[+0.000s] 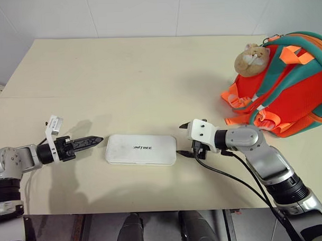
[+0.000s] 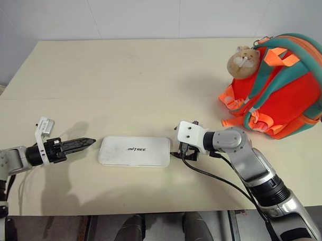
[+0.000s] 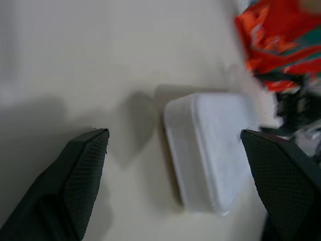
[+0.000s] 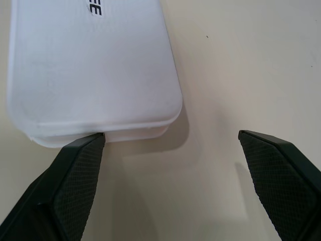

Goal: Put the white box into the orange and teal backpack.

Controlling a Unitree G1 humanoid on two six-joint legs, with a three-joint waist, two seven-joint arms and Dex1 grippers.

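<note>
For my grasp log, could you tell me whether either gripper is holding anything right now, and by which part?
Nothing is held. The left gripper and right gripper stand open at opposite ends of the white box, which lies flat on the table.

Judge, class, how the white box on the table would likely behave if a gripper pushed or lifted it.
The white box looks like a rigid, smooth shell, so it probably stays stiff but may slip between fingers. It lies flat and low on the table, so a push would likely slide it, not tip or roll it.
</note>
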